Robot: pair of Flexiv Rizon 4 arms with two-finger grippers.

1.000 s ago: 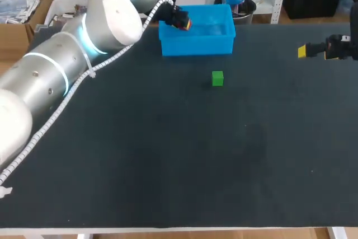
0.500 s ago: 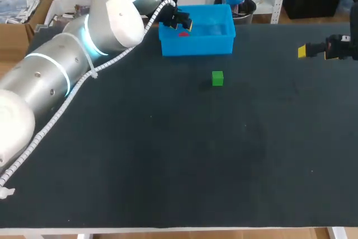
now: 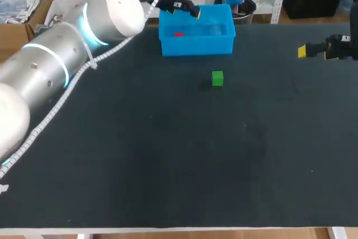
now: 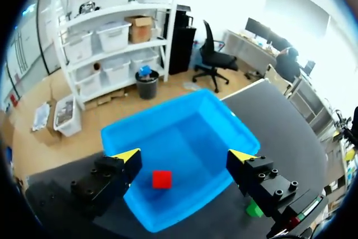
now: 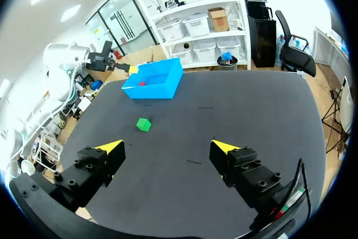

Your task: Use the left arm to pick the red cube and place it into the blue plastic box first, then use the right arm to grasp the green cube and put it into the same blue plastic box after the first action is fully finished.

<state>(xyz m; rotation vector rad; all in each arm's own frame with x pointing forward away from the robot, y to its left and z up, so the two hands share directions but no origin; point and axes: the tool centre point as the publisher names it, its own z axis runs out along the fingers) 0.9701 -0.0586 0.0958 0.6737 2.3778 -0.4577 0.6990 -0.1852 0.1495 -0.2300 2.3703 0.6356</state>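
Silver-white and bulky, the left arm (image 3: 67, 65) comes in from the near left and reaches up to the far side of the table (image 3: 168, 155), and its claw (image 3: 187, 8) hangs over the blue plastic box (image 3: 196, 45), yellow tips spread wide and nothing between them. The left wrist view confirms it: an empty, open claw (image 4: 184, 155) looking down at a slant at the red cube (image 4: 162, 179) lying on the box floor, near the wall on the left arm's side. So the red cube (image 3: 178, 34) is in, and by my reading the first half of the job is done. The box itself is thin glossy plastic, rectangular, with upright walls and a lipped rim, and it looks light enough to slide if bumped. Next along, the green cube (image 3: 217, 78) sits alone on the dark matte table, on the near side of the box and apart from it. It's small, sharp-edged and flat-faced, and I'd judge it rigid and light, nothing fragile about it. Whether it is foam, wood or plastic I can't tell. The place to take it is across two opposite flat sides at mid-height, coming from above with the fingers squared to those faces so it doesn't twist out. Far right, the right claw (image 3: 313, 50) hovers well away, its fingers parted and empty in its own wrist view (image 5: 168, 146), with the green cube (image 5: 144, 124) ahead.
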